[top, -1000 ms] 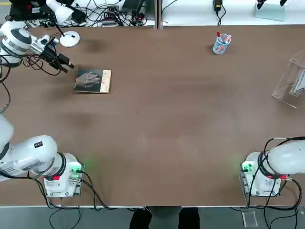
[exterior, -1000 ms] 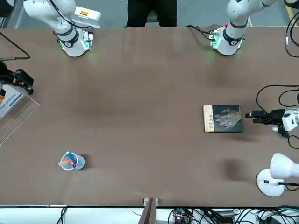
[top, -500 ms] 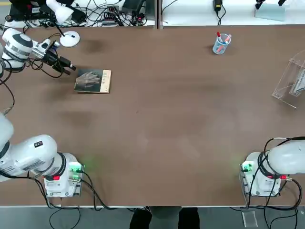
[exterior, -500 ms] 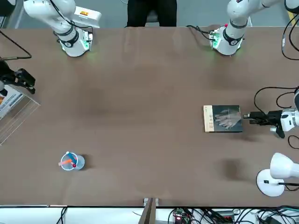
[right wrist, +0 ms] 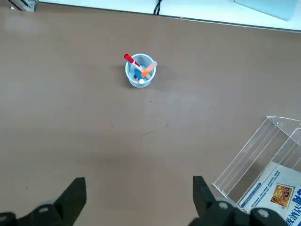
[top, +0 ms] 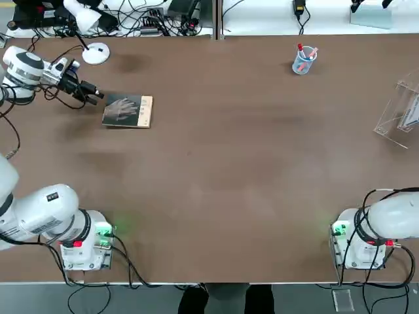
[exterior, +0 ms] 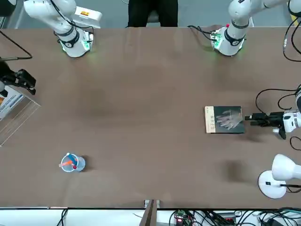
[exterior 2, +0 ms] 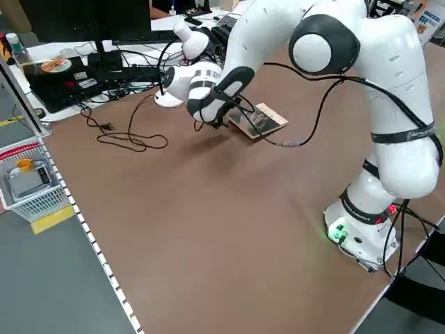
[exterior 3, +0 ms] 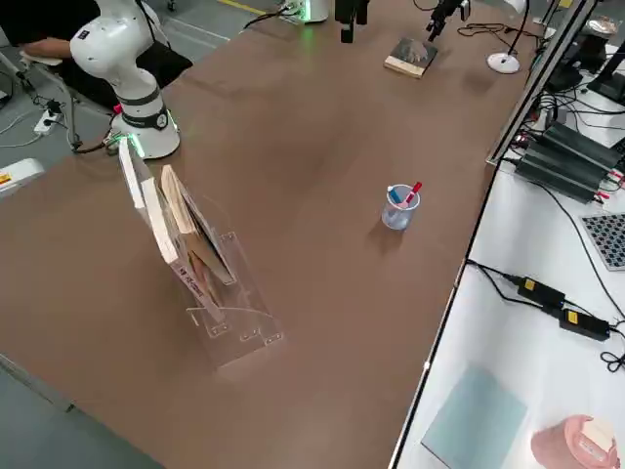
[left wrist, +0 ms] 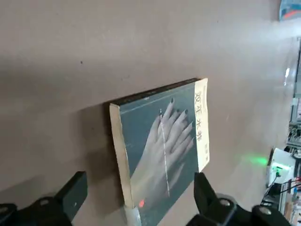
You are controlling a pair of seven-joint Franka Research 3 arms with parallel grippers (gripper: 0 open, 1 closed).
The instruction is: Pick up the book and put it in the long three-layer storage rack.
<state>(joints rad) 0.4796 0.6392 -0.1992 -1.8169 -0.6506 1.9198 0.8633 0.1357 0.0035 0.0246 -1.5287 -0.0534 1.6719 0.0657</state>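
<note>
The book (top: 127, 111) lies flat at the table's far left, dark grey with a pale hand on its cover and a tan strip along one edge. It also shows in the front view (exterior: 224, 119). My left gripper (top: 95, 94) is low beside the book's outer edge, open, a short gap from it. In the left wrist view the book (left wrist: 160, 141) lies between and just beyond the spread fingers of the left gripper (left wrist: 138, 183). The clear storage rack (top: 399, 114) stands at the far right edge. My right gripper (right wrist: 138, 186) hovers open high above the table near the rack (right wrist: 263, 155).
A clear cup with pens (top: 304, 60) stands at the back right. A white desk lamp (top: 95, 52) and loose cables sit just behind the book. The rack (exterior 3: 210, 283) holds other books. A person stands at the table's near side between the arm bases.
My left gripper has moved a little closer to the book's outer edge, staying open. The book, the rack and the right arm are where they were.
</note>
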